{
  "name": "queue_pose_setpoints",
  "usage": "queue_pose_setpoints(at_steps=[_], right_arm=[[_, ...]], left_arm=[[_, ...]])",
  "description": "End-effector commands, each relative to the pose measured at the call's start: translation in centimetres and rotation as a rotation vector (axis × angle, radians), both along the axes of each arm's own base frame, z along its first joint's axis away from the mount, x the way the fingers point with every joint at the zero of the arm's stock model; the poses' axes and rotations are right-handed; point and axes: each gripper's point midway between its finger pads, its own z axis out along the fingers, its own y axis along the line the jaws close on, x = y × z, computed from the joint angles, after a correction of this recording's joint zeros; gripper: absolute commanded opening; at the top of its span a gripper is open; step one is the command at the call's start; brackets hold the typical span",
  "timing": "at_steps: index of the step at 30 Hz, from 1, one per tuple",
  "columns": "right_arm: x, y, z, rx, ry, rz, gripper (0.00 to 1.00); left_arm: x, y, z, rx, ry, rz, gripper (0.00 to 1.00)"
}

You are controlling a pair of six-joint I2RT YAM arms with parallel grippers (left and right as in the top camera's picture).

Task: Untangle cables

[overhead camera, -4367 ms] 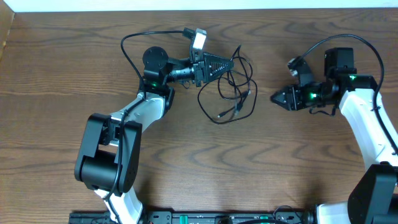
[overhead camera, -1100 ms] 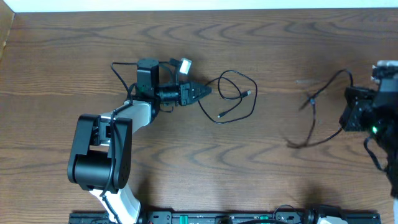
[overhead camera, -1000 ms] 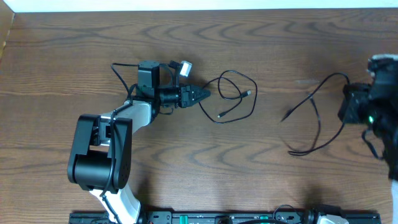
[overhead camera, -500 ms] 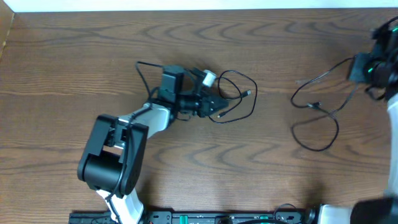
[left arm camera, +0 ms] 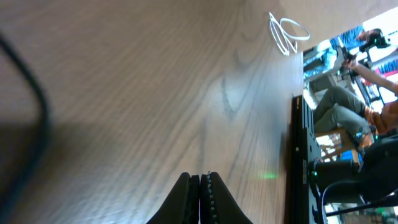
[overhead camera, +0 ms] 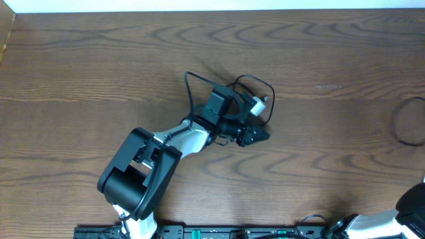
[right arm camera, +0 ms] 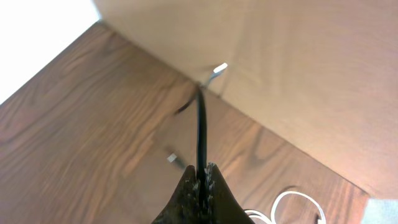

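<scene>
A thin black cable [overhead camera: 265, 85] lies in a loop at the table's middle, partly under my left wrist. My left gripper [overhead camera: 263, 135] is just in front of that loop; in the left wrist view it [left arm camera: 200, 178] is shut with nothing between the fingers, low over bare wood, and a blurred black cord [left arm camera: 34, 118] passes at the left. My right gripper [right arm camera: 200, 167] is shut on a second black cable [right arm camera: 200, 124], whose metal plug [right arm camera: 219, 68] hangs free. That cable's loop [overhead camera: 397, 123] shows at the overhead's right edge. A white cable [right arm camera: 287, 200] lies coiled below it and shows far off in the left wrist view [left arm camera: 287, 30].
The left arm's own thicker black wire [overhead camera: 190, 86] arcs behind its wrist. A pale wall [right arm camera: 298, 68] borders the table beyond the right gripper. A black rail [left arm camera: 305, 168] runs along the table's front edge. The right gripper and forearm are outside the overhead view.
The left arm has swung right and toward the front rail, over the middle cable loop. The right gripper has left the overhead view, dragging its black cable to the right edge.
</scene>
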Motion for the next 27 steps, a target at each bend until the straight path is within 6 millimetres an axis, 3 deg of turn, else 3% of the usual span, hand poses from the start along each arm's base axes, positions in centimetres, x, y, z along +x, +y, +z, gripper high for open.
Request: queue_pose_setpoints(at_steps=[1, 10, 18, 23, 24, 25, 26, 27], right_arm=[[-0.2, -0.9, -0.6, 0.063, -0.057, -0.009, 0.01], [1.7, -3.8, -9.2, 0.203, 0.072, -0.030, 0.01], [0.2, -6.6, -13.4, 0.238, 0.154, -0.111, 0.01], [0.1, -6.6, -14.1, 0.257, 0.161, -0.122, 0.01], [0.1, -6.6, -14.1, 0.261, 0.158, -0.125, 0.17], [0.2, -6.5, -14.1, 0.265, 0.154, -0.119, 0.46], [0.4, -6.4, -14.2, 0.273, 0.147, -0.111, 0.83], [0.4, -6.2, -14.3, 0.280, 0.147, -0.109, 0.94]], left_arm=[[-0.2, -0.4, 0.0, 0.014, -0.037, -0.003, 0.07], [-0.7, -0.6, -0.1, 0.022, -0.026, -0.015, 0.08], [-1.0, -0.4, -0.5, 0.039, -0.006, -0.012, 0.08], [-1.0, -0.4, -0.6, 0.041, -0.004, -0.012, 0.08], [-1.0, -0.4, -0.5, 0.041, -0.004, -0.012, 0.08], [-1.0, -0.3, -0.6, 0.043, -0.001, -0.012, 0.08], [-0.9, -0.3, -0.7, 0.050, -0.002, -0.006, 0.08], [-0.8, -0.2, -0.9, 0.061, -0.004, 0.002, 0.08]])
